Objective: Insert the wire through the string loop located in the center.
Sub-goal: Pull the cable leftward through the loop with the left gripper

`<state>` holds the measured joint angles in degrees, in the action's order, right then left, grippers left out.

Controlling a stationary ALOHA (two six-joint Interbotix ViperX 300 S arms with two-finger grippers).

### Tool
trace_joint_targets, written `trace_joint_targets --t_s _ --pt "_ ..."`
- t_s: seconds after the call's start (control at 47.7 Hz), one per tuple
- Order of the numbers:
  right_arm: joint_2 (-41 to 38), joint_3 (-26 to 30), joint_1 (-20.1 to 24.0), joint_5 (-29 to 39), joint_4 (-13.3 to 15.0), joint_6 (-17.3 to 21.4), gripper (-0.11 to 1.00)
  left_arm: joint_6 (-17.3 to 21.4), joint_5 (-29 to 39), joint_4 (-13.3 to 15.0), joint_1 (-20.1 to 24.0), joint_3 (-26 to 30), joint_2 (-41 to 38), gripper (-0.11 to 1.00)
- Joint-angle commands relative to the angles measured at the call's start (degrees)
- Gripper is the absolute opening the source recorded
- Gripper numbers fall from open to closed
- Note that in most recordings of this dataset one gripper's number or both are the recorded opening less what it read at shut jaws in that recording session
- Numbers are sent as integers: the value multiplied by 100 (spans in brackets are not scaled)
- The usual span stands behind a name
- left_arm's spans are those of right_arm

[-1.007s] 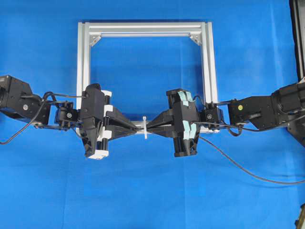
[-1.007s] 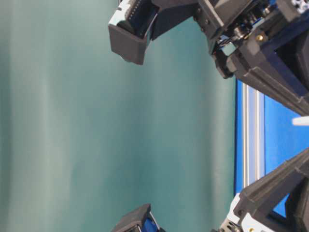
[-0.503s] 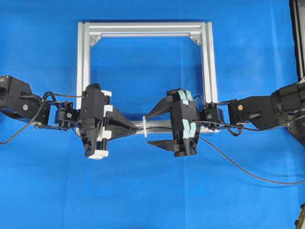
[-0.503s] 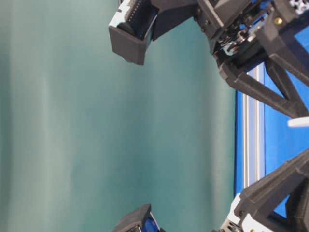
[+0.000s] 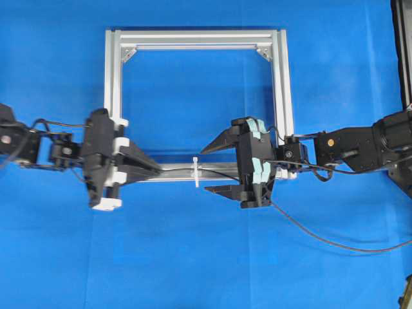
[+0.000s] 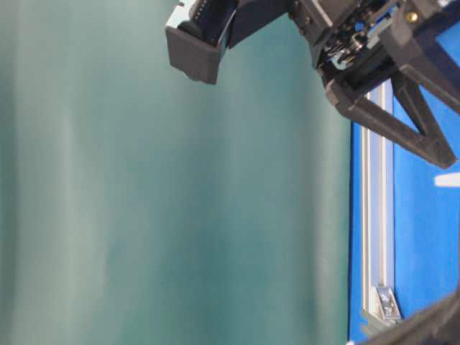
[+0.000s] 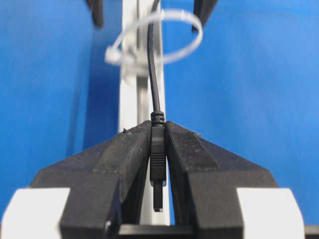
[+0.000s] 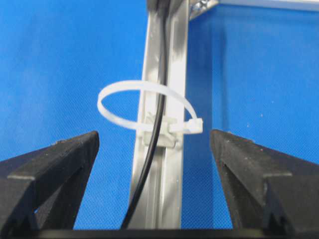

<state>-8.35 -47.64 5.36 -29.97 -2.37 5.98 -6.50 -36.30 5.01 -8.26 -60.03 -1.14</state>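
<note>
The black wire (image 7: 152, 64) runs through the white string loop (image 7: 198, 40) and along the near frame bar. My left gripper (image 7: 158, 134) is shut on the wire's dark plug (image 7: 157, 159). In the overhead view the left gripper (image 5: 159, 172) sits left of the string loop (image 5: 196, 172). On the other side of the loop the right gripper (image 5: 205, 170) is open, with its fingers either side of the bar. In the right wrist view the right gripper (image 8: 153, 137) holds nothing, and the wire (image 8: 152, 149) passes under the string loop (image 8: 194, 124).
The silver aluminium frame (image 5: 193, 38) lies on the blue cloth, with corner brackets (image 5: 127, 53) at the far corners. The wire's slack (image 5: 335, 244) trails off to the right under the right arm. A green backdrop (image 6: 144, 215) fills the table-level view.
The right gripper opened and let go of the wire. My left arm drew back to the left with the plug, pulling the wire further through the loop.
</note>
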Motion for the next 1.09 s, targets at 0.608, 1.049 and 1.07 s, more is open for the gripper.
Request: trace_joint_targets --t_s 0.608,1.049,1.07 --pt "202 18 18 -26 18 -9 79 -387 396 -9 -18 -1819 2127 8" --pt "202 18 18 -35 26 -26 79 -316 677 -26 -18 -1802 2101 8" --pt "202 18 18 -26 26 -26 79 -316 677 -26 -18 -1802 2101 8"
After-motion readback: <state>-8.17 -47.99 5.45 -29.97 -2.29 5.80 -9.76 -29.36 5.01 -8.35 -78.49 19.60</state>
